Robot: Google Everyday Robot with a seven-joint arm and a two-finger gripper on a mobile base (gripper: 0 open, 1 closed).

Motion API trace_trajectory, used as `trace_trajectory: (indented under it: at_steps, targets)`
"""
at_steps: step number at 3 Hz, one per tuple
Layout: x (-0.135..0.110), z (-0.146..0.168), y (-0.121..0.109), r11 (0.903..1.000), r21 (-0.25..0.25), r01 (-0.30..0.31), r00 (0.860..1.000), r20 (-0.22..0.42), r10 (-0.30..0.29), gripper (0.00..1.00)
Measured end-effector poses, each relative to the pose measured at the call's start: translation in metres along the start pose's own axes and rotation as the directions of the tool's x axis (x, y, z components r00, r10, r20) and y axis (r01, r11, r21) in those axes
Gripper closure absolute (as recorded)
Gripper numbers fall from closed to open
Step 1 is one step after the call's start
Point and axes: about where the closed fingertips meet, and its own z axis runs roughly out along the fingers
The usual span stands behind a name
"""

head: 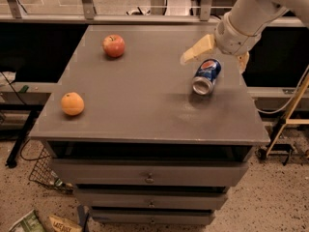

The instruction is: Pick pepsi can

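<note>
Gripper (220, 55), fingers spread wide, sits just behind the far end of the can (206, 76), which lies lengthwise towards the camera.

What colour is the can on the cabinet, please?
The pepsi can is blue with a red-white-blue logo, camera view; the pincer is at its far end.

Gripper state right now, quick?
Gripper: open, holding nothing, fingers spread just above the pepsi can lying on the table's right side.
</note>
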Motion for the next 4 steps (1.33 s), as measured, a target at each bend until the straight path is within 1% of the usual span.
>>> trace_trajectory:
  at_steps: [1,2,3,4]
  targets:
    - [-0.004,0.02,-0.001,0.9967,0.009,-0.081,0.996,-0.047,0.081,0.0]
    - [-0.004,0.035,-0.003,0.9917,0.032,-0.125,0.988,-0.092,0.127,0.12]
    - [-0.002,0.047,-0.005,0.9882,0.038,-0.148,0.981,-0.12,0.152,0.37]
    - [-0.005,0.055,-0.003,0.9899,0.027,-0.139,0.982,-0.123,0.141,0.67]
